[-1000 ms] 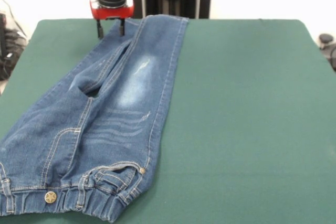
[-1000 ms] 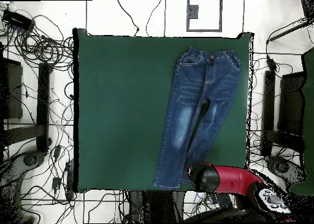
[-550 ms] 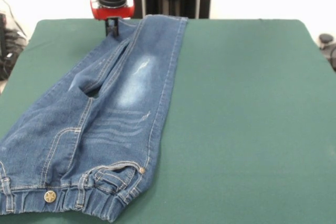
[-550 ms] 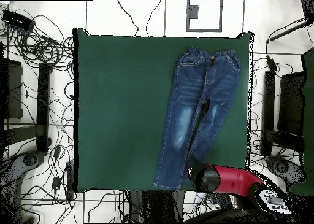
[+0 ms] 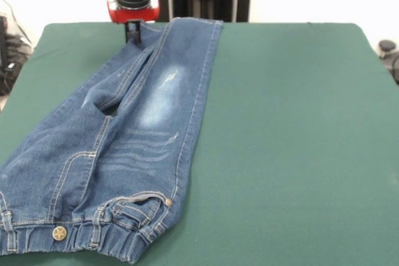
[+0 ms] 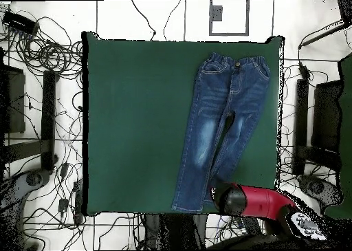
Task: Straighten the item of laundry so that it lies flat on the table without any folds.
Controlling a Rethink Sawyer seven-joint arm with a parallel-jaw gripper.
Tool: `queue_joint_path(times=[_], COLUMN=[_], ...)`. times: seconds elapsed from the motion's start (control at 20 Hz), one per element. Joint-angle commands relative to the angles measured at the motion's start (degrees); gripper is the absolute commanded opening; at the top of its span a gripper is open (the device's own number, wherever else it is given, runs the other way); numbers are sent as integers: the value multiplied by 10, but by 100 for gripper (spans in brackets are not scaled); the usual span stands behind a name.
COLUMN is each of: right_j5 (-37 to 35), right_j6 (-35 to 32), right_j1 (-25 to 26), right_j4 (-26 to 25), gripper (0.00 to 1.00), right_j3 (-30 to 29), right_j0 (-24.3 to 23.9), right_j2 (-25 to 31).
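On the green table (image 5: 293,123), jeans (image 5: 124,135) lie along one side, waistband (image 5: 68,238) at the near edge in front view, legs running to the far edge. Gripper (image 5: 133,32) is down at the hem of one leg, fingers pinched together on the denim. Legs overlap slightly; a dark gap shows at the crotch.
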State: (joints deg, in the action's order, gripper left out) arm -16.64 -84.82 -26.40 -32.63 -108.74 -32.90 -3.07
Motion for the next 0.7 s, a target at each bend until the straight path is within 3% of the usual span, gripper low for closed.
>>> queue_joint_path(times=[0.05,0.7], right_j5=[44,20], right_j6=[-102,-131], right_j1=[33,19], right_j4=[9,24], gripper=[0,0], right_j3=[61,72], right_j0=[15,82], right_j2=[-6,-80])
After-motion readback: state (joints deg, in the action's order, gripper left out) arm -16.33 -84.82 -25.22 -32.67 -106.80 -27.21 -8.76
